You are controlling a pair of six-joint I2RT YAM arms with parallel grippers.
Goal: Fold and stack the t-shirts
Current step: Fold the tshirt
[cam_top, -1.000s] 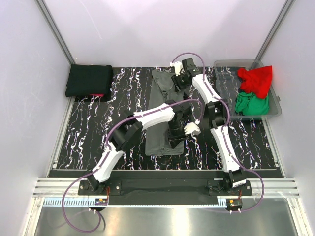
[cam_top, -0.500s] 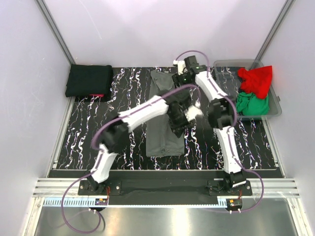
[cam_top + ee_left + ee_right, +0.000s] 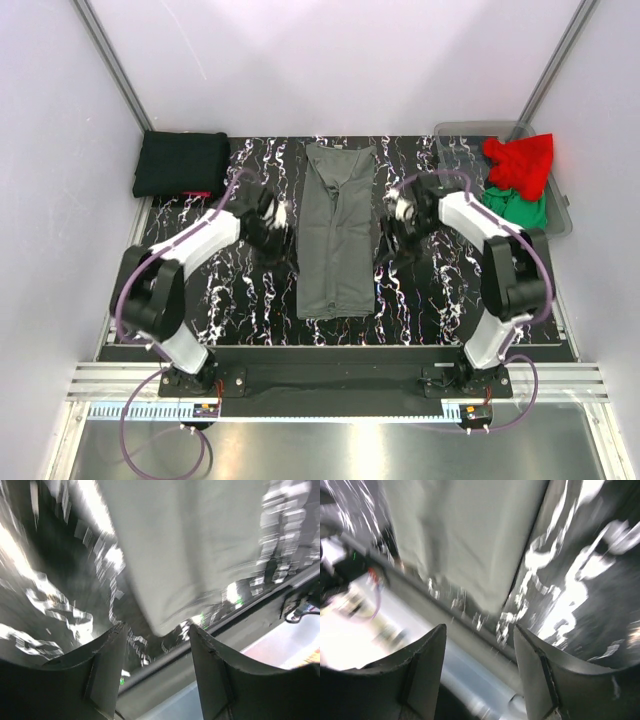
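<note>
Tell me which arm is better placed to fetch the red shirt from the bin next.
Right. The right pincer, open and empty, hangs between the grey shirt and the bin holding the red shirt; the left pincer is beyond the grey shirt, farther off.

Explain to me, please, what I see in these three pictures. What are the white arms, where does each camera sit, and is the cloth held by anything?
These are two robot arms bolted at the near edge of a table. The wide picture looks down from above and behind them. The other two come from cameras on the wrists, so each shows its own two fingers at the bottom. A dark grey t-shirt, folded into a long strip, lies in the middle. The left gripper and the right gripper are beside it, open and holding nothing. A black shirt lies folded at the far left. A clear bin holds a red shirt and a green shirt.
</note>
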